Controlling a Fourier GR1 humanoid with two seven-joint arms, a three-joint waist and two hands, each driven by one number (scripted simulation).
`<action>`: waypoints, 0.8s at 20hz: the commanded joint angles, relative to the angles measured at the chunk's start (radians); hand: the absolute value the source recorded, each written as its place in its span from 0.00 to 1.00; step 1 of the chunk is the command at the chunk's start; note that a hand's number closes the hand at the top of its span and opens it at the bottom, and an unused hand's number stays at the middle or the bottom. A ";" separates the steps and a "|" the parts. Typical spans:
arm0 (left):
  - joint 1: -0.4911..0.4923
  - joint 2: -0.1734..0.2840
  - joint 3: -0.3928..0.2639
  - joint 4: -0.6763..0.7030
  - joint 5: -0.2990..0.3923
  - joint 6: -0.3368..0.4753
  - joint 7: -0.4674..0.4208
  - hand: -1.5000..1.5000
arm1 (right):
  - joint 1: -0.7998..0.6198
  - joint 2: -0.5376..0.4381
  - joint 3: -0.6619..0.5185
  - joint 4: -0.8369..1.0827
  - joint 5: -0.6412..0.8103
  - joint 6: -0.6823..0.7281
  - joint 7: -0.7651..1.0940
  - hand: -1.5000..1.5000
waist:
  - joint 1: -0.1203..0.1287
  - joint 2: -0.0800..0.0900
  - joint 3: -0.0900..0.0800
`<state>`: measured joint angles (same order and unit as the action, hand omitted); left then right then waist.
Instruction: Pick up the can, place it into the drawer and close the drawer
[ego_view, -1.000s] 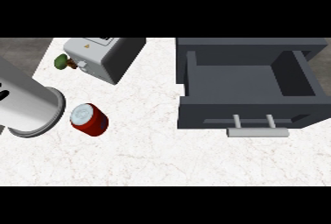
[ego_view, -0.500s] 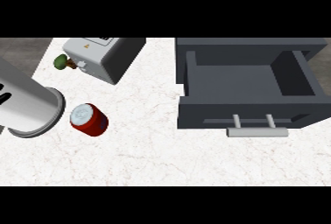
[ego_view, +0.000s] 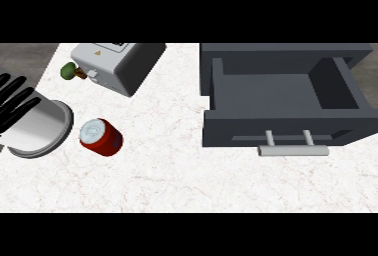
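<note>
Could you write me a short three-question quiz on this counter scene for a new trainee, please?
1. True or false: the drawer stands open with nothing visible inside it.
2. Where does the red can lie?
A. inside the drawer
B. on the counter, left of the drawer
C. on top of the white appliance
3. Fill in: the only hand in view is the ____ hand, at the left edge with straight fingers, holding nothing.

Key
1. True.
2. B; the can lies beside the white cylinder.
3. Left.
</note>
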<state>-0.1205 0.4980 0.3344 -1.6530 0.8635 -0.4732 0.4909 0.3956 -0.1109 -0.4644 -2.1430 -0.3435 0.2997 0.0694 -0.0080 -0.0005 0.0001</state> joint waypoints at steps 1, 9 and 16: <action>-0.063 -0.035 -0.032 0.072 -0.049 0.012 -0.003 0.00 | -0.005 0.000 -0.030 -0.006 -0.028 0.021 0.037 0.00 | 0.000 0.000 0.000; -0.027 -0.162 -0.109 0.145 -0.285 -0.021 -0.164 0.00 | 0.070 0.010 -0.113 -0.077 -0.110 0.084 0.066 0.00 | -0.004 0.000 0.000; -0.054 -0.195 -0.119 0.263 -0.426 -0.016 -0.280 0.00 | 0.044 0.000 -0.197 0.056 -0.118 0.173 -0.017 0.00 | -0.002 0.000 0.000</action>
<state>-0.1696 0.3404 0.2389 -1.4443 0.5278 -0.4985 0.2811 0.4266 -0.1077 -0.6050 -2.1550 -0.4399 0.4142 0.1054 -0.0088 -0.0003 -0.0004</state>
